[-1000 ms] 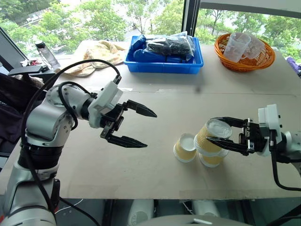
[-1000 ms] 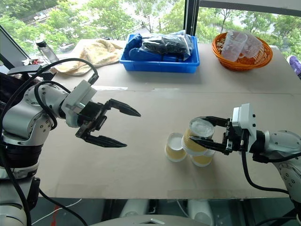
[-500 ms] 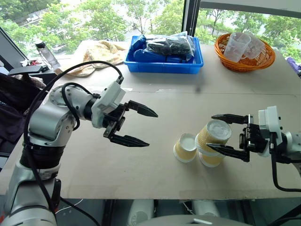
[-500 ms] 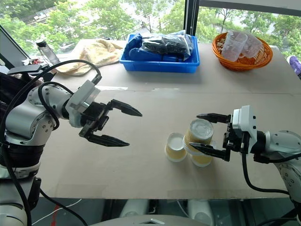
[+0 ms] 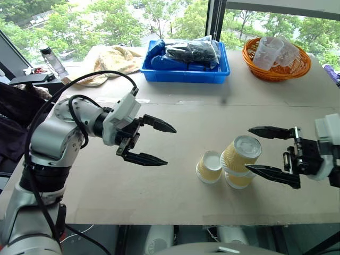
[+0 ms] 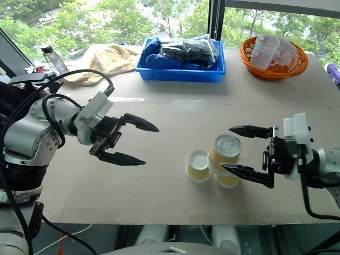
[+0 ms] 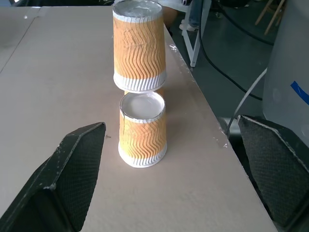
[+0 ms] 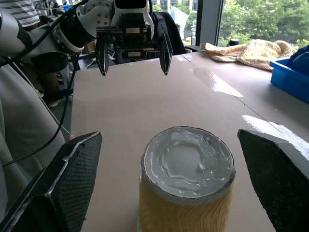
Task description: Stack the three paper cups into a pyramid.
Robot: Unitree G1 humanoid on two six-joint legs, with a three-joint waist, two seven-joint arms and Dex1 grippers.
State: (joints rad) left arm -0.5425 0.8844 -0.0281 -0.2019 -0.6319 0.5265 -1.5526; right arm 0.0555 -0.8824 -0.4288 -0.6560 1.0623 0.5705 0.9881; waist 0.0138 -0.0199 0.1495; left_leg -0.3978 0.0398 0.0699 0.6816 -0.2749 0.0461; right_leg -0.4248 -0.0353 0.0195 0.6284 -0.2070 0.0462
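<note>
Three paper cups with yellow-tan ribbed walls form the pyramid on the table, right of centre. Two stand upside down side by side, the left one (image 5: 209, 166) and the right one (image 5: 239, 180). The third cup (image 5: 241, 154) rests upside down on top of them, slightly tilted, with nothing holding it. My right gripper (image 5: 248, 149) is open, its fingers spread wide on either side of the top cup and clear of it. My left gripper (image 5: 170, 146) hangs open and empty over the table, to the left of the cups. The left wrist view shows the near cup (image 7: 142, 130) and the top cup (image 7: 139, 46).
A blue bin (image 5: 186, 73) holding dark bagged items stands at the back centre. At the back right is an orange basket (image 5: 276, 69) of clear plastic cups. A crumpled cloth (image 5: 114, 58) and a bottle (image 5: 53, 61) lie at the back left. The table's front edge runs close below the cups.
My right gripper opened, let go of the top cup and drew back to the right. The cup stayed on the two lower ones. The left gripper kept its place.
</note>
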